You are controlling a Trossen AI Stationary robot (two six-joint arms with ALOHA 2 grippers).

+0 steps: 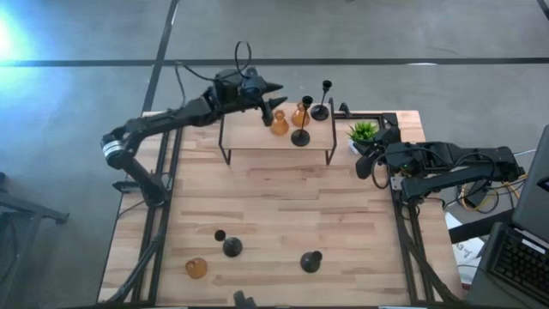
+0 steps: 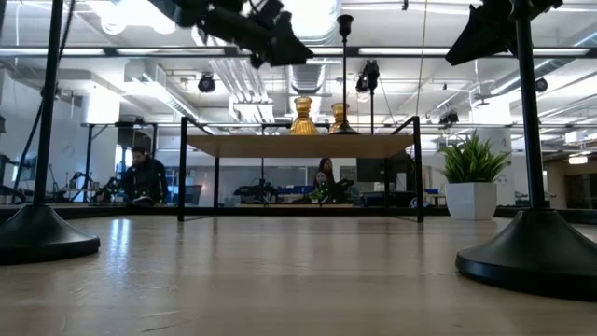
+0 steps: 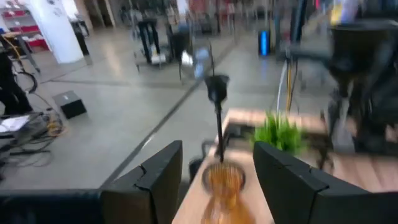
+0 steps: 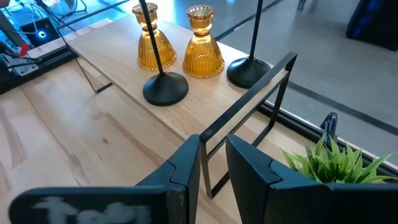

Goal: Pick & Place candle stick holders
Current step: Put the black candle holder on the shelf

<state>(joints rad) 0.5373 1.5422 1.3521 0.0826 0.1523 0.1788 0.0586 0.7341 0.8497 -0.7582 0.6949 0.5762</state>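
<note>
The left gripper (image 1: 276, 103) hangs with jaws apart and empty just beside an amber holder (image 1: 280, 125) near the shelf's (image 1: 249, 137) middle. Three holders (image 1: 232, 247) wait upright near the table's (image 1: 283, 206) front edge, nearer the left arm.

We see a green potted plant (image 1: 363, 131) at two o'clock, beside a raised wooden shelf (image 1: 257, 137) at twelve.
</note>
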